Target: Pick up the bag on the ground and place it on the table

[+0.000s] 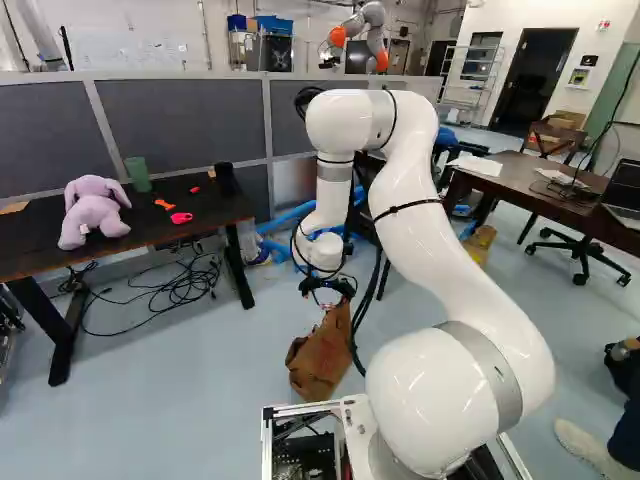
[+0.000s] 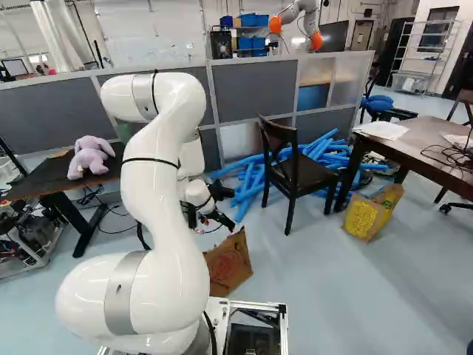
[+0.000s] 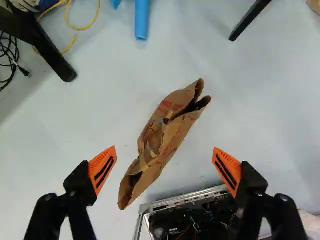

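While its fingers are standing wide apart, the gripper (image 1: 328, 292) is hanging above the brown paper bag (image 3: 172, 138). The bag is standing on the pale floor (image 3: 260, 110) near the metal frame (image 3: 187, 198), its creased mouth narrowing midway and gaping at both ends, red print showing.

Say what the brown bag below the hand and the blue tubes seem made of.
The bag looks like matte brown paper, by its sharp creases and stiff folds. The tubes could be smooth foam or plastic, by their even blue sides; I can't tell which.
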